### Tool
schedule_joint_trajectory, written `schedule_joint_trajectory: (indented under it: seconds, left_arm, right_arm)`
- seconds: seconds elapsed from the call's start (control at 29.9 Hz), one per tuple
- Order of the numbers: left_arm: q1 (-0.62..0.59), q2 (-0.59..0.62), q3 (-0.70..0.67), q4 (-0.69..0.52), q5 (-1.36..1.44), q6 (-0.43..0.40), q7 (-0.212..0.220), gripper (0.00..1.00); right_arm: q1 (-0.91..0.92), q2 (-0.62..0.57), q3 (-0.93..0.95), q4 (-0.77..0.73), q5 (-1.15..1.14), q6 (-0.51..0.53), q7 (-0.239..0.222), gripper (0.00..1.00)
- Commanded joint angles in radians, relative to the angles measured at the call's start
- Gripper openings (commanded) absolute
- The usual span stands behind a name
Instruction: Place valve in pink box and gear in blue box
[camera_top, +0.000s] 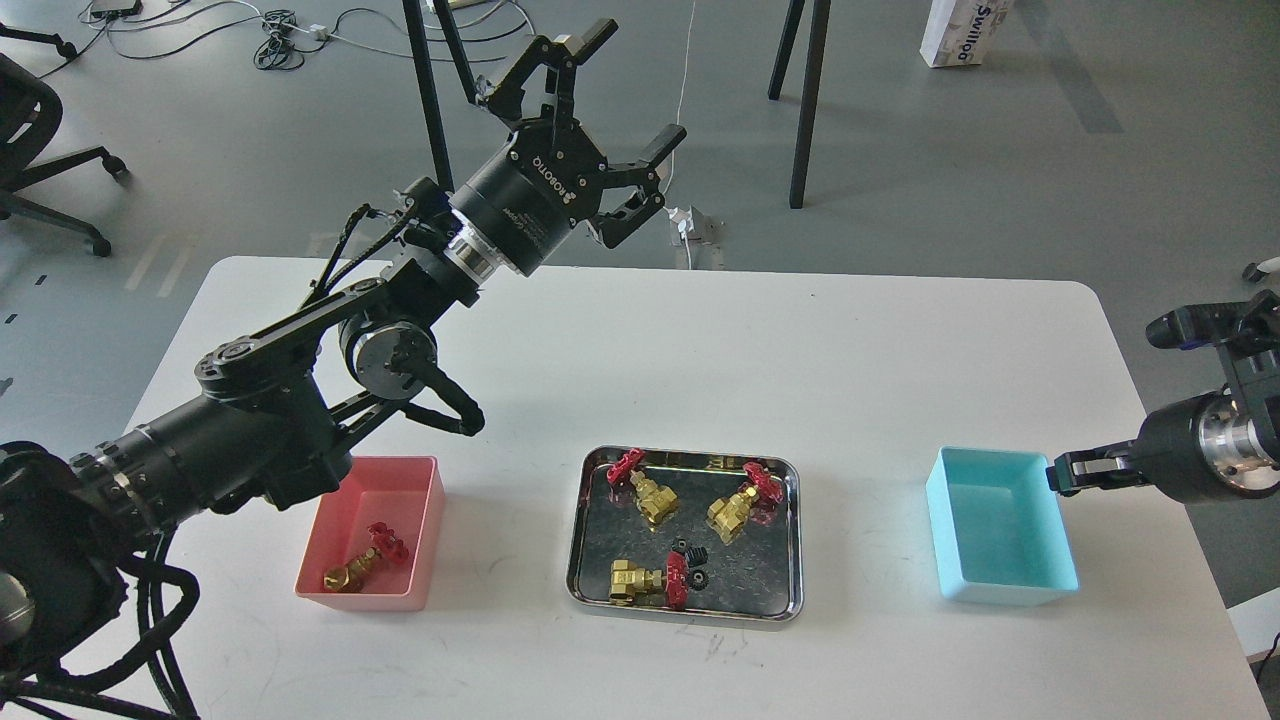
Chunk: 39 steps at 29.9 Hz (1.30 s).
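Three brass valves with red handwheels (650, 492) (738, 508) (645, 580) lie in a shiny steel tray (690, 613). Three tiny black gears (692, 560) lie beside the front valve. A fourth valve (362, 566) lies in the pink box (360, 602) at the left. The blue box (1010, 592) at the right looks empty. My left gripper (635, 85) is open and empty, high beyond the table's far edge. My right gripper (1062, 472) has its fingers together just over the blue box's right rim; whether something tiny sits between them is too small to tell.
The white table (640, 350) carries the two boxes and the tray in a row near the front. My left arm's elbow (260, 440) hangs over the pink box's far left corner. Stand legs (805, 100) and cables are on the floor behind.
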<state>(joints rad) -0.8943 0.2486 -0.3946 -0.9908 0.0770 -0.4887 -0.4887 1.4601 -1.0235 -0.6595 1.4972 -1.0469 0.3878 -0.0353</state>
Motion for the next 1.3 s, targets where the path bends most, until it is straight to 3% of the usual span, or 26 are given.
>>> schedule_joint_trajectory:
  seconds: [0.0, 0.13, 0.23, 0.33, 0.4, 0.43, 0.7, 0.87, 0.94, 1.04, 1.14, 1.17, 1.27]
  left_arm:
    - [-0.002, -0.002, 0.000, 0.000, 0.001, 0.000, 0.000, 0.99]
    - [-0.002, 0.000, 0.002, 0.001, 0.001, 0.000, 0.000, 0.99]
    - [0.000, 0.000, 0.005, 0.001, 0.001, 0.000, 0.000, 0.99]
    - [0.000, 0.000, 0.007, 0.001, 0.001, 0.000, 0.000, 0.99]
    - [0.000, 0.000, 0.008, 0.001, 0.001, 0.000, 0.000, 0.99]
    - [0.000, 0.000, 0.008, 0.001, 0.001, 0.000, 0.000, 0.99]
    - [0.000, 0.015, 0.014, 0.043, 0.015, 0.000, 0.000, 0.99]
    - [-0.015, 0.035, 0.003, 0.102, 0.015, 0.000, 0.000, 0.99]
    - [-0.018, 0.050, 0.003, 0.154, 0.015, 0.000, 0.000, 0.99]
    - [-0.020, 0.060, -0.007, 0.323, -0.002, 0.000, 0.000, 0.99]
    - [-0.038, 0.018, -0.056, 0.510, -0.017, 0.000, 0.000, 0.99]
    - [-0.051, -0.003, -0.076, 0.562, -0.026, 0.000, 0.000, 0.99]
    - [-0.060, -0.040, -0.130, 0.662, -0.058, 0.000, 0.000, 0.99]
  right_arm:
    - [-0.098, -0.001, 0.069, -0.003, 0.001, -0.035, -0.002, 0.10]
    - [-0.185, 0.002, 0.162, -0.008, 0.005, -0.040, -0.017, 0.18]
    - [-0.222, 0.003, 0.207, -0.017, 0.010, -0.046, -0.020, 0.28]
    - [-0.237, 0.003, 0.235, -0.017, 0.014, -0.052, -0.020, 0.54]
    - [-0.239, -0.001, 0.242, -0.018, 0.030, -0.053, -0.020, 0.90]
    - [-0.239, -0.004, 0.251, -0.020, 0.050, -0.053, -0.020, 0.97]
    - [-0.244, -0.012, 0.368, -0.018, 0.307, -0.053, -0.017, 0.98]
    - [-0.248, 0.006, 0.576, -0.058, 0.546, -0.067, 0.009, 0.99]
    - [-0.253, 0.029, 0.650, -0.071, 0.759, -0.078, 0.084, 0.99]
    - [-0.262, 0.062, 0.734, -0.093, 1.069, -0.079, 0.309, 0.99]
    - [-0.279, 0.153, 0.756, -0.188, 1.276, -0.063, 0.472, 0.99]
    - [-0.290, 0.208, 0.758, -0.251, 1.333, -0.043, 0.512, 0.99]
    - [-0.371, 0.376, 0.790, -0.466, 1.481, 0.101, 0.524, 0.99]
